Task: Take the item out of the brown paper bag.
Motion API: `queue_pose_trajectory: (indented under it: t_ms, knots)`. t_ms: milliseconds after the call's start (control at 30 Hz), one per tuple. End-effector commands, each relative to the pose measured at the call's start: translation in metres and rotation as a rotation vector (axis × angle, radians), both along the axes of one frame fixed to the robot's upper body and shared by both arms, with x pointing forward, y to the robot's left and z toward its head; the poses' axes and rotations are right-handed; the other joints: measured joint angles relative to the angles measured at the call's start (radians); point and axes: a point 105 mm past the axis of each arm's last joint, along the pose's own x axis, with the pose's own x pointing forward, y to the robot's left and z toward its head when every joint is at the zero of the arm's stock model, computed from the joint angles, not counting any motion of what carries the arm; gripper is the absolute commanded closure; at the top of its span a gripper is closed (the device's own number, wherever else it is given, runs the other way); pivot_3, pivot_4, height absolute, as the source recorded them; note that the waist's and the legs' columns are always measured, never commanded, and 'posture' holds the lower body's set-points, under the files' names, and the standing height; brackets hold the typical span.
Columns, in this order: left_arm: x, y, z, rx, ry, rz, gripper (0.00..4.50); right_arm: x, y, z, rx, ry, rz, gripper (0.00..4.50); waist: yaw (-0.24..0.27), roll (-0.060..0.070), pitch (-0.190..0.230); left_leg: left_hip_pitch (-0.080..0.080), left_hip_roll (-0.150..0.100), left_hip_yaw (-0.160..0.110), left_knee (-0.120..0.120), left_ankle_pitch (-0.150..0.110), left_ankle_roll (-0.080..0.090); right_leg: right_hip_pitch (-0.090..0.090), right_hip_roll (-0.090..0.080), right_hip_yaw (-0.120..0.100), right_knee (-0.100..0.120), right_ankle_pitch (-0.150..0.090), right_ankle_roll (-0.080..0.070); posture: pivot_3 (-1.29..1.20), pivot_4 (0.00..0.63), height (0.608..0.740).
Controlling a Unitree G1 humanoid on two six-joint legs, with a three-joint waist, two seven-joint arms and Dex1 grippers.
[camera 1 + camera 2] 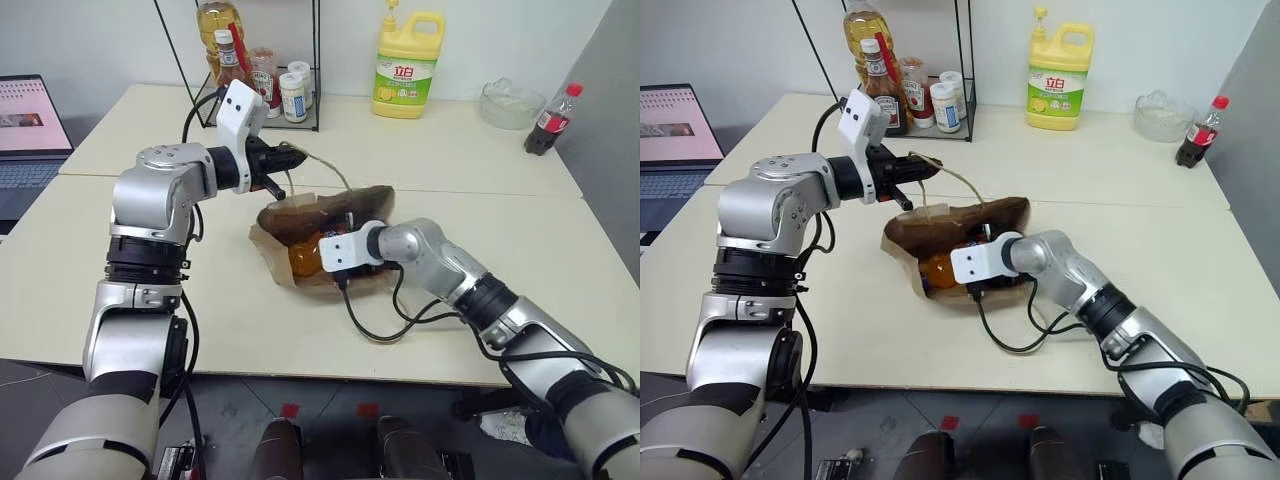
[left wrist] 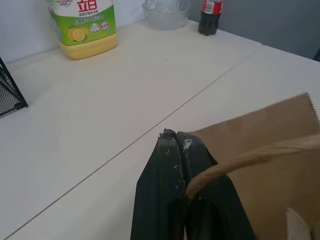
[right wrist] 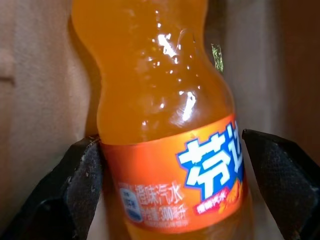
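The brown paper bag (image 1: 352, 203) stands in the middle of the table, its mouth open upward. My left gripper (image 1: 291, 158) hovers above the bag's rim, shut on one tan cord handle (image 2: 250, 157), which it holds up taut. The item, an orange drink bottle (image 3: 160, 90), rests inside the bag (image 1: 303, 256). My right gripper (image 3: 170, 142) reaches into the bag's mouth, open, with one black finger (image 3: 85, 175) on each side of the bottle's orange label. The bottle's cap is hidden.
A yellow detergent jug (image 1: 408, 62), a glass bowl (image 1: 512, 102) and a cola bottle (image 1: 552, 120) stand along the far edge. A wire rack (image 1: 262, 75) of condiments is at the back. A laptop (image 1: 25, 130) sits far left. A black cable (image 1: 375, 322) loops beside the bag.
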Motion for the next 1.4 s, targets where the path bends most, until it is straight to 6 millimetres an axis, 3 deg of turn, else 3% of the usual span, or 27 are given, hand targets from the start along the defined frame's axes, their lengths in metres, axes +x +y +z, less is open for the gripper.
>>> queue_pose_trajectory:
  t_ms: [33, 133, 167, 367, 867, 1133, 1400]
  knots:
    - [-0.003, -0.001, 0.013, -0.015, -0.054, -0.012, 4.50, 0.007, 0.001, 0.000, -0.016, -0.035, 0.005, 0.44, -0.002, 0.000, 0.000, 0.000, 0.000, 0.000, 0.000, 0.000, 0.000, 0.000, 0.000, 0.000, 0.000, 0.000, 0.000, 0.00, 0.150, 0.740]
    - [-0.003, 0.000, 0.013, -0.016, -0.054, -0.006, 4.50, 0.011, -0.003, 0.002, -0.011, -0.047, 0.006, 1.22, -0.003, 0.000, 0.000, 0.000, 0.000, 0.000, 0.000, 0.000, 0.000, 0.000, 0.000, 0.000, 0.001, 0.000, 0.000, 0.00, 0.150, 0.740]
    - [-0.002, 0.001, 0.013, -0.016, -0.055, -0.002, 4.50, 0.012, -0.005, 0.003, -0.010, -0.050, 0.007, 1.28, -0.004, 0.000, 0.000, 0.000, 0.000, 0.000, 0.000, 0.000, -0.001, 0.000, 0.000, 0.000, 0.001, 0.000, 0.000, 0.00, 0.150, 0.740]
    - [-0.002, 0.002, 0.012, -0.015, -0.054, 0.008, 4.50, 0.009, -0.010, 0.016, 0.055, -0.077, 0.034, 1.28, -0.002, 0.000, 0.000, 0.000, 0.000, 0.000, 0.000, 0.000, -0.001, 0.000, 0.000, 0.000, 0.001, 0.000, 0.000, 0.00, 0.150, 0.740]
    - [0.008, 0.001, 0.008, 0.001, -0.066, 0.032, 4.50, -0.034, -0.043, 0.065, 0.270, -0.193, 0.156, 1.28, -0.005, 0.000, 0.000, 0.000, 0.000, 0.000, 0.000, 0.000, -0.001, 0.000, 0.000, 0.000, 0.000, 0.000, 0.000, 0.00, 0.150, 0.740]
    - [0.012, -0.004, 0.007, 0.007, -0.074, 0.023, 4.50, -0.063, -0.057, 0.101, 0.570, -0.183, 0.224, 1.28, -0.005, 0.000, 0.000, -0.001, -0.001, 0.000, 0.000, 0.000, -0.001, 0.000, 0.000, 0.000, 0.000, 0.000, 0.000, 0.00, 0.150, 0.740]
    - [0.012, -0.006, 0.006, 0.011, -0.077, 0.012, 4.50, -0.069, -0.100, 0.151, 0.887, -0.188, 0.049, 1.28, 0.004, 0.000, 0.000, -0.001, -0.001, 0.000, 0.000, 0.000, -0.001, 0.001, 0.000, 0.000, 0.000, 0.000, 0.000, 0.00, 0.150, 0.740]
